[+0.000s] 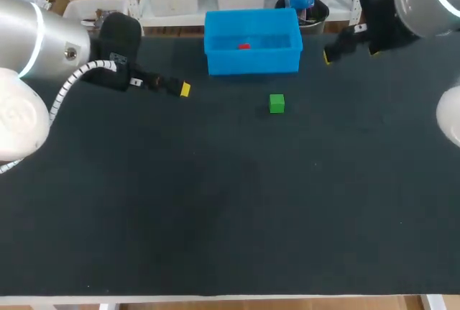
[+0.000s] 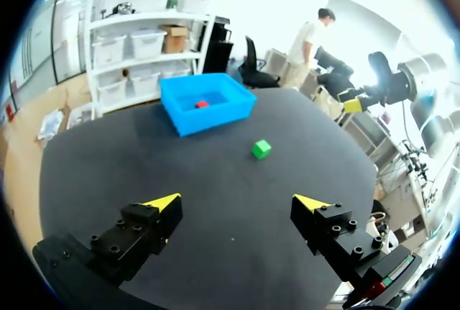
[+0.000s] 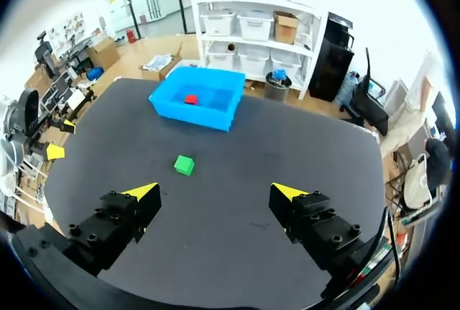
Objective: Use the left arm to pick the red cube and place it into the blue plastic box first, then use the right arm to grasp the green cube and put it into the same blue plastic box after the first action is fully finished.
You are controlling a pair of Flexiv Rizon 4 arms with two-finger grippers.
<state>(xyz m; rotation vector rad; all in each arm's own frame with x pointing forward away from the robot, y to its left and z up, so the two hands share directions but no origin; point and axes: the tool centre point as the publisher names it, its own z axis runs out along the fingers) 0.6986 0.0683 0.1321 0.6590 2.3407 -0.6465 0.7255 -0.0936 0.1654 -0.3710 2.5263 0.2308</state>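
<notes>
Two cubes are seen toward the far side of the table (image 1: 215, 202). The red cube (image 1: 244, 46) lies inside the blue box (image 1: 251, 63), which stands at the far edge. The green cube (image 1: 277, 103) rests on the dark surface in front of the box, near it but apart. The left gripper (image 2: 239, 203) is held to the left of the box, its fingers spread wide and gripping nothing. The right gripper (image 3: 214, 192) is held to the right of the box, likewise spread and gripping nothing.
</notes>
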